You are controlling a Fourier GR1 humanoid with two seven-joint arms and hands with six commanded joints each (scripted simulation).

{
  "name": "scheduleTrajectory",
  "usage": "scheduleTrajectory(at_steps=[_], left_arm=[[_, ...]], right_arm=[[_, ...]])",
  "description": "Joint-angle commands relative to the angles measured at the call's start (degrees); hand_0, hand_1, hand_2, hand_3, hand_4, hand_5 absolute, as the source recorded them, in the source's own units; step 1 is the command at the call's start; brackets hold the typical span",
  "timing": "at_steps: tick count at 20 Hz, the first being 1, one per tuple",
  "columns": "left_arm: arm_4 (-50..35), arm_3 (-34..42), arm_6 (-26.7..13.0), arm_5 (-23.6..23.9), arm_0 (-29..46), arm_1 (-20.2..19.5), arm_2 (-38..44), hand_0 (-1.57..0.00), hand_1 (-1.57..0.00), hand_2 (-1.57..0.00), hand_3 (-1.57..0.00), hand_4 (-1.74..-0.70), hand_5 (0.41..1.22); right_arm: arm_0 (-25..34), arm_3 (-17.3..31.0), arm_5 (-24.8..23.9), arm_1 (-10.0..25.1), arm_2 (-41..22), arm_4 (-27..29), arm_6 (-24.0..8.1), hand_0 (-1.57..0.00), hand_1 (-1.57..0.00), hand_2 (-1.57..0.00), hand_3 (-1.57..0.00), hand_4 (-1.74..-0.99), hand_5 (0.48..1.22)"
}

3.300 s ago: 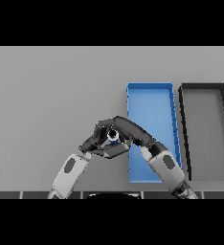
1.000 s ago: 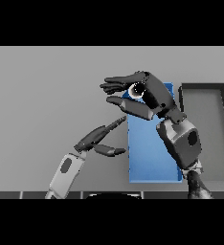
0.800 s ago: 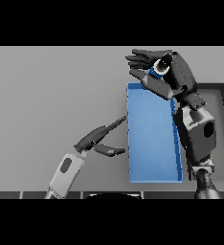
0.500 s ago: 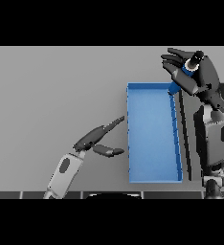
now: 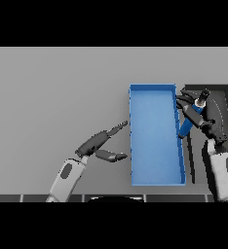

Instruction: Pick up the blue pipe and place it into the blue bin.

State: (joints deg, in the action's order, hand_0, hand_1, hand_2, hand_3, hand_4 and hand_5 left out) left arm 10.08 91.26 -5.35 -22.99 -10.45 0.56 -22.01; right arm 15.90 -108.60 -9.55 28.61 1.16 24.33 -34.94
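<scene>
The blue pipe [image 5: 188, 124] hangs tilted in my right hand [image 5: 201, 113], whose fingers are curled round its upper end. Its lower end sits over the right wall of the blue bin [image 5: 153, 146], near the gap to the neighbouring black bin. The blue bin is a long open tray at centre right with nothing lying in it. My left hand [image 5: 97, 144] hovers open above the table just left of the blue bin, fingers pointing toward its left wall. The right forearm covers part of the black bin.
A black bin [image 5: 225, 92] stands directly right of the blue bin, almost touching it. The grey table [image 5: 52, 92] stretches wide to the left and back.
My right hand has come down toward the front and slightly right from high above the bins, carrying the pipe to the blue bin's right wall. The left hand has stayed put.
</scene>
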Motion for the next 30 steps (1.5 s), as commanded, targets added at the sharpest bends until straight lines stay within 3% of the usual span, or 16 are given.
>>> scheduleTrajectory(at_steps=[1, 5, 6, 10, 11, 13, 15, 16, 18, 19, 22, 26, 30], left_arm=[[0.2, -0.1, -0.1, 0.3, 0.1, 0.2, 0.0, 0.0, 0.0, 0.0, 0.0, -0.88, 0.428], [-0.2, 0.3, -0.5, -0.1, 0.1, -0.4, 0.2, 0.0, 0.0, 0.0, 0.0, -0.89, 0.422], [-0.3, 0.2, -0.8, -0.1, 0.0, -0.3, 0.2, 0.0, 0.0, 0.0, 0.0, -0.89, 0.42], [0.2, 0.6, -1.3, 0.1, 0.4, -0.1, -0.4, 0.0, 0.0, 0.0, 0.0, -0.88, 0.421], [0.4, 0.9, -1.2, 0.2, 0.5, 0.0, -0.7, 0.0, 0.0, 0.0, 0.0, -0.88, 0.421], [0.4, 0.6, -1.3, -0.2, 0.3, -0.3, -0.7, 0.0, 0.0, 0.0, 0.0, -0.88, 0.422], [0.2, 0.7, -1.7, 0.1, -0.2, 0.0, -0.4, 0.0, 0.0, 0.0, 0.0, -0.88, 0.427], [0.4, 0.6, -1.5, 0.3, 0.1, 0.0, -0.6, 0.0, 0.0, 0.0, 0.0, -0.88, 0.428], [0.3, 1.0, -1.4, 0.3, 0.7, -0.1, -0.6, 0.0, 0.0, 0.0, 0.0, -0.88, 0.429], [0.1, 0.5, -2.2, 0.3, -0.2, 0.2, -0.3, 0.0, 0.0, 0.0, 0.0, -0.88, 0.429], [0.2, 0.7, -1.5, 0.3, 0.1, 0.1, -0.4, 0.0, 0.0, 0.0, 0.0, -0.89, 0.426], [0.2, 0.5, -1.6, 0.1, -0.2, -0.1, -0.3, 0.0, 0.0, 0.0, 0.0, -0.89, 0.428], [-0.2, 1.3, -2.1, 0.1, 0.2, -0.1, -0.2, 0.0, 0.0, 0.0, 0.0, -0.89, 0.429]], right_arm=[[-1.7, -0.4, -3.2, 2.1, -2.2, 0.9, 0.0, -1.57, -1.57, -1.57, -1.57, -1.741, 1.221], [-6.7, -0.3, -15.7, 9.7, -11.0, 3.6, 0.0, -1.57, -1.57, -1.57, -1.52, -1.741, 1.221], [-7.3, -0.8, -18.4, 11.2, -13.3, 4.3, 0.0, -1.57, -1.57, -1.57, -1.26, -1.741, 1.221], [-5.5, 1.0, -25.3, 15.1, -20.2, 3.3, 1.3, -1.57, -1.55, -1.57, -0.85, -1.741, 1.221], [-5.3, 1.7, -25.9, 16.1, -21.1, 3.6, 2.3, -1.46, -1.34, -1.34, -0.79, -1.678, 1.221], [-3.6, 4.0, -27.5, 17.8, -23.9, 4.2, 2.6, -0.94, -0.85, -0.86, -0.5, -1.503, 1.221], [-2.0, 5.9, -26.1, 19.8, -27.1, 6.0, 3.2, -0.6, -0.55, -0.55, -0.32, -1.337, 1.221], [-1.2, 6.3, -25.1, 21.0, -29.5, 6.3, 4.4, -0.48, -0.44, -0.44, -0.26, -1.275, 1.186], [-0.1, 7.7, -23.1, 25.0, -34.9, 9.7, 0.2, -0.31, -0.28, -0.28, -0.16, -1.175, 1.084], [2.4, 9.4, -23.0, 29.1, -40.0, 14.4, 0.0, -0.24, -0.22, -0.22, -0.13, -1.142, 1.03], [7.9, 10.2, -24.0, 33.7, -49.2, 21.2, 0.0, -0.12, -0.11, -0.11, -0.07, -1.078, 0.898], [15.6, 11.9, -24.7, 35.6, -58.5, 24.1, 0.0, -0.05, -0.05, -0.05, -0.03, -1.051, 0.787], [18.1, 12.0, -26.2, 36.1, -61.3, 25.8, 0.0, -0.02, -0.02, -0.02, -0.01, -1.033, 0.696]])
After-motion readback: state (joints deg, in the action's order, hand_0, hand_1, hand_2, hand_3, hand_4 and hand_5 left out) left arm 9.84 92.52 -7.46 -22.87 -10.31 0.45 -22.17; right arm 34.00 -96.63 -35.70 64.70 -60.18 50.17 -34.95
